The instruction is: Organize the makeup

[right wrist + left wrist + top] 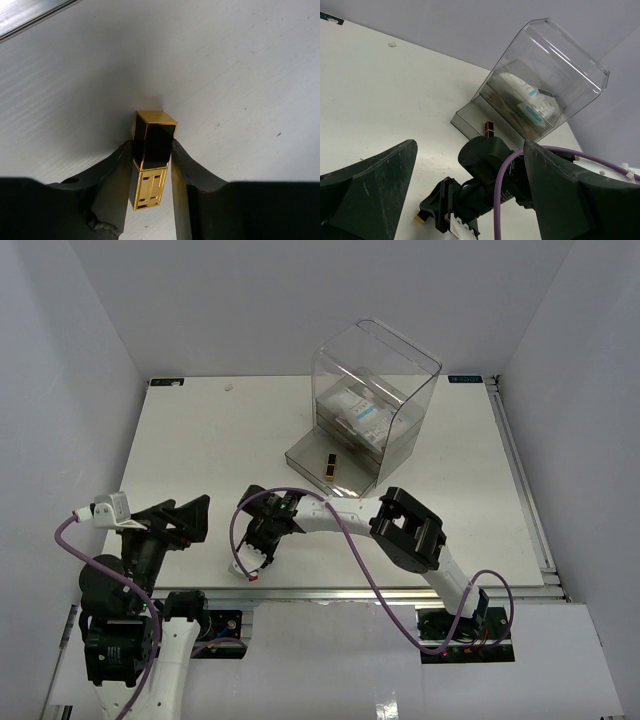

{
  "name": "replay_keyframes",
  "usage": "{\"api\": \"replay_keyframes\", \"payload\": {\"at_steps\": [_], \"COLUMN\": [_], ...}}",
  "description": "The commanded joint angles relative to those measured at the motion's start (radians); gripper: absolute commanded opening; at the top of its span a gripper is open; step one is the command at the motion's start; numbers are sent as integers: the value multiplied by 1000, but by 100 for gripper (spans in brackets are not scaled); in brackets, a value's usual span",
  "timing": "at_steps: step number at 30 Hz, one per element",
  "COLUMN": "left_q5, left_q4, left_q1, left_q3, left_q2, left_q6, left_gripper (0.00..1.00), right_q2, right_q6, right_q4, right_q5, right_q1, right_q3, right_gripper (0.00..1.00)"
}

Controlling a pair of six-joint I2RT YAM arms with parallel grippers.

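Jaws of the right gripper (151, 146) pinch the long sides of a small gold-and-black square lipstick tube (152, 150), down at the near edge of the white worktop (240, 75). Rigid, light, glossy, likely slippery. The left gripper (470, 145) gapes wide, jaws empty.

My left end effector (197, 520) hovers near-left, jaws wide apart. My right arm reaches left, its end effector (152, 150) pinching the gold lipstick tube (156, 135).

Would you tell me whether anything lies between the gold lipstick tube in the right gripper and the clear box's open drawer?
Nothing visible does: only bare table separates the gold lipstick tube from the open drawer, where another lipstick already stands.
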Motion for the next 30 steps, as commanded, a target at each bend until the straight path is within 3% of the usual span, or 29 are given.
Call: {"api": "replay_keyframes", "payload": {"at_steps": [1,8,13,20,27,30], "left_q5": [17,54,56,140,211,290], "left_q4": [-2,20,52,127,222,290], "left_q1": [4,4,4,4,4,4], "left_q3": [-17,-51,-93,-176,-274,-339], "left_q2": [-4,-14,-34,-27,-10,20], "left_q6": [9,-17,-81,-169,-250,-284], "left_gripper": [98,98,98,98,98,98], "right_q2": [61,-42,-201,-425,-452,-438], "right_q6": [17,196,273,391,514,528], "right_q4": [-157,-151,-155,-162,-88,-24], "right_q5": [28,65,60,27,33,56], "right_q1": [-1,-5,-30,-209,-441,-483], "right_q3": [-12,0,-62,-169,-212,-243], "right_gripper": [35,20,17,16,17,18]}}
